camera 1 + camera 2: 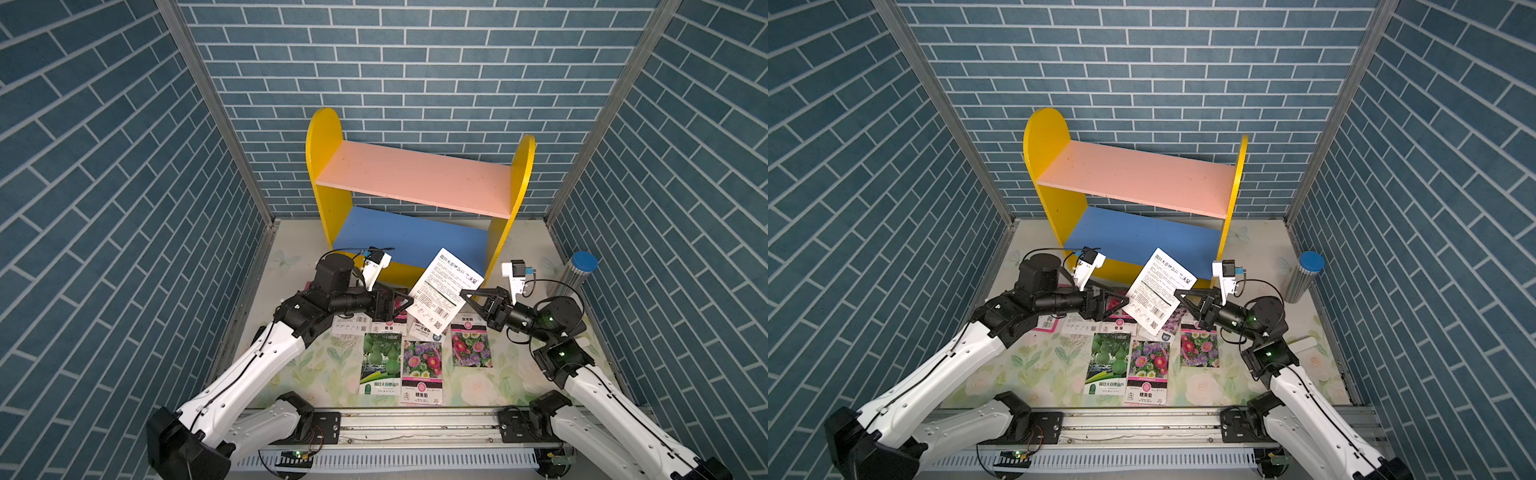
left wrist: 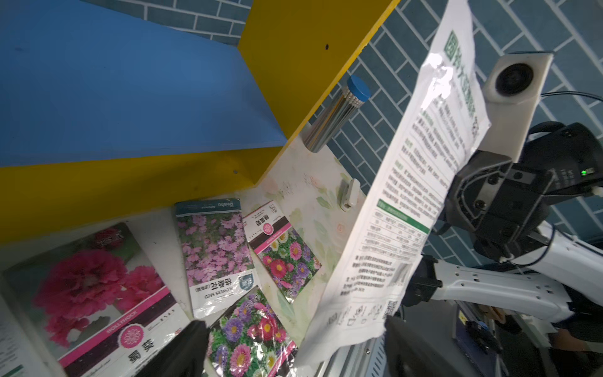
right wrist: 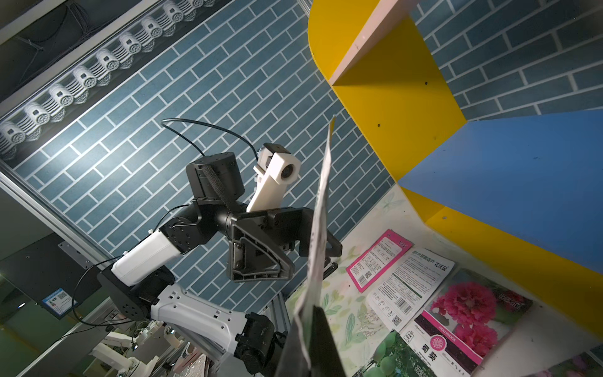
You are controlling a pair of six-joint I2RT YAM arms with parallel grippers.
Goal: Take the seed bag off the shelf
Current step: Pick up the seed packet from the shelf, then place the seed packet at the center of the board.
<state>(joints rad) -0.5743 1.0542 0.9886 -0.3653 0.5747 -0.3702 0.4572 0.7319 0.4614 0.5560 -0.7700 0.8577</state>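
Observation:
The seed bag (image 1: pixel 442 289), white with printed text, hangs in the air in front of the shelf (image 1: pixel 411 174) and clear of it. My right gripper (image 1: pixel 462 294) is shut on the bag's right edge; in the right wrist view the bag (image 3: pixel 321 202) stands edge-on, rising from the closed fingers (image 3: pixel 321 342). My left gripper (image 1: pixel 405 305) is open at the bag's left edge. In the left wrist view the bag's lower corner (image 2: pixel 352 313) hangs loose between the spread fingers (image 2: pixel 182 352). The pink and blue boards are both bare.
Several seed packets (image 1: pixel 380 361) lie flat on the floral table mat (image 1: pixel 291 374) under and between the grippers. A silver cylinder with a blue cap (image 1: pixel 579 270) stands at the right wall. A small white clip (image 2: pixel 349 194) lies near it. A metal rail (image 1: pixel 415 424) runs along the front.

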